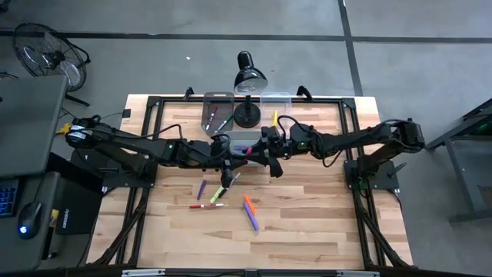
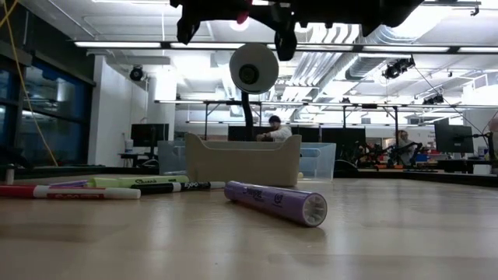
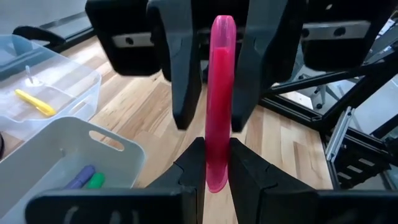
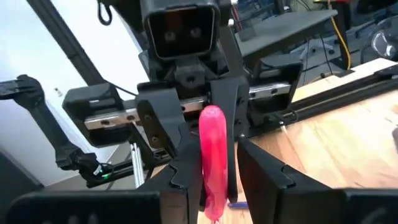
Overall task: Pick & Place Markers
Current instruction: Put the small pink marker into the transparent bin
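Mid-handover: my left pincer [image 3: 217,163] clamps pink marker [image 3: 219,99]; right pincer [image 4: 214,171] fingers parted around it. Few markers binned [image 1: 217,112]; several left on tabletop [image 1: 307,223].

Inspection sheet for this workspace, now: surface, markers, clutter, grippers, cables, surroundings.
Surface: wooden table, with markers loose near the middle.
Job's things: pink marker held in the air; orange marker and purple marker lie on the table among others; yellow marker sits in a clear bin.
Clutter: desk lamp at the far edge, between the bins.
Grippers: left gripper shut on the pink marker; right gripper open, fingers either side of the same marker.
Cables: black cable loops over the right arm.
Surroundings: floor fan; person at desks beyond.
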